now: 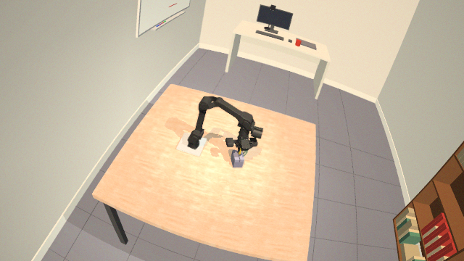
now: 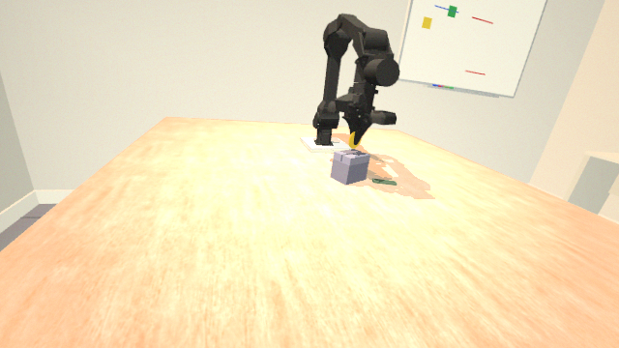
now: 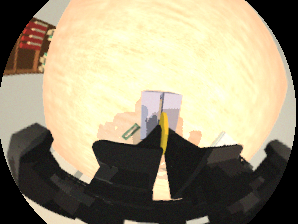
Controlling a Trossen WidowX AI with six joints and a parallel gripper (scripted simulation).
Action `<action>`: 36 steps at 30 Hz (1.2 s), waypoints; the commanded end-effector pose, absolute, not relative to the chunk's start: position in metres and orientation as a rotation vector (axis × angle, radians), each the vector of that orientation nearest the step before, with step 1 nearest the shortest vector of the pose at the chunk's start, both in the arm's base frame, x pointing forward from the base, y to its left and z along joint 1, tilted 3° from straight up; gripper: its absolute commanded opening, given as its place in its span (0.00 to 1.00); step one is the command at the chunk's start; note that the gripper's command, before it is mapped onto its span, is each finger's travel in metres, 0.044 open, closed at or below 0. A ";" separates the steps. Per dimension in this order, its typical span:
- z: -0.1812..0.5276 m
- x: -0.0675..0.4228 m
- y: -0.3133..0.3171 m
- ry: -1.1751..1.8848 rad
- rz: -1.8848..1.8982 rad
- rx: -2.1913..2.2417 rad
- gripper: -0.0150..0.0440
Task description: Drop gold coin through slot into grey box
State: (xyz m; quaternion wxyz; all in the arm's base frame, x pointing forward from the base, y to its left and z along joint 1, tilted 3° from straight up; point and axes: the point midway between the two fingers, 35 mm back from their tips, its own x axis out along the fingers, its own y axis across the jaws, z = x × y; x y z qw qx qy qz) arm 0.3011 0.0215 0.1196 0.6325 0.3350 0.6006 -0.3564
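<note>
My gripper (image 2: 358, 137) (image 3: 163, 135) is shut on the gold coin (image 2: 353, 140) (image 3: 164, 131) and points down. The coin is upright, seen nearly edge-on in the wrist view, and hangs above the level of the lid. The closed grey box (image 1: 238, 160) (image 2: 349, 170) (image 3: 172, 107) stands on the table, with its slot (image 3: 161, 102) running nearly in line with the coin in the wrist view. In that view the coin covers the slot's near part. The dark-green holder (image 2: 385, 182) (image 3: 131, 132) lies on the table beside the box, with no coin in it.
The arm's white base plate (image 1: 183, 146) (image 2: 311, 145) is on the wooden table (image 1: 203, 203) (image 2: 271, 251), behind the box in the exterior view. A desk (image 1: 250, 30) with a monitor (image 1: 274, 17) stands beyond the table. A bookshelf (image 1: 428, 196) stands off to the right.
</note>
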 end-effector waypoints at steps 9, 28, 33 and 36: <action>0.114 0.301 0.021 1.380 -0.812 0.759 0.25; 0.107 0.301 0.021 1.379 -0.813 0.760 0.25; 0.109 0.302 0.021 1.375 -0.815 0.765 0.34; 0.109 0.302 0.021 1.375 -0.815 0.765 0.48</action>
